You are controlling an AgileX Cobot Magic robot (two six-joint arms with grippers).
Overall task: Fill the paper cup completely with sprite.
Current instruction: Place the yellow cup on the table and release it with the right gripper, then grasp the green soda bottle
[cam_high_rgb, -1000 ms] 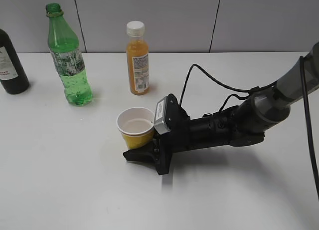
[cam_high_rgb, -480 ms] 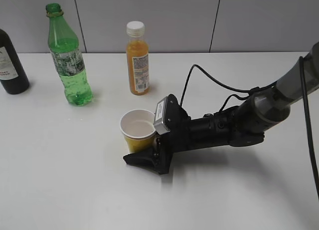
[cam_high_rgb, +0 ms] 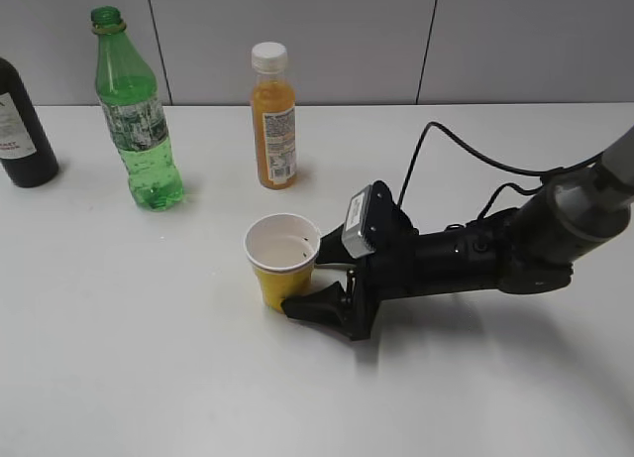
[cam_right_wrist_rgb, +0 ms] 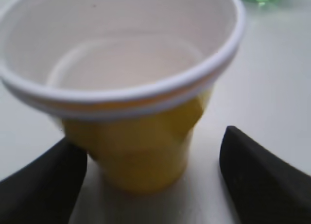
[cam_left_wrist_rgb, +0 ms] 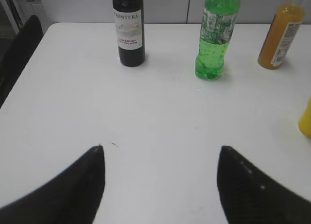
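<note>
The paper cup [cam_high_rgb: 281, 267], yellow with a white rim, stands upright on the white table; there is clear liquid inside and its side is dented in the right wrist view [cam_right_wrist_rgb: 141, 151]. My right gripper [cam_high_rgb: 307, 284] lies low on the table and is open, with a finger on each side of the cup's base [cam_right_wrist_rgb: 150, 136]; the right finger is clear of it. The green sprite bottle [cam_high_rgb: 139, 130] stands capped at the back left and shows in the left wrist view [cam_left_wrist_rgb: 216, 37]. My left gripper [cam_left_wrist_rgb: 160, 156] is open and empty over bare table.
An orange juice bottle [cam_high_rgb: 272, 120] with a white cap stands behind the cup. A dark glass bottle [cam_high_rgb: 22, 120] stands at the far left edge, left of the sprite. A grey wall runs behind the table. The right arm's cable [cam_high_rgb: 466, 155] loops over the table.
My right gripper has opened and drawn back to the right. The cup has shifted slightly to the right and now stands free between the fingers.
</note>
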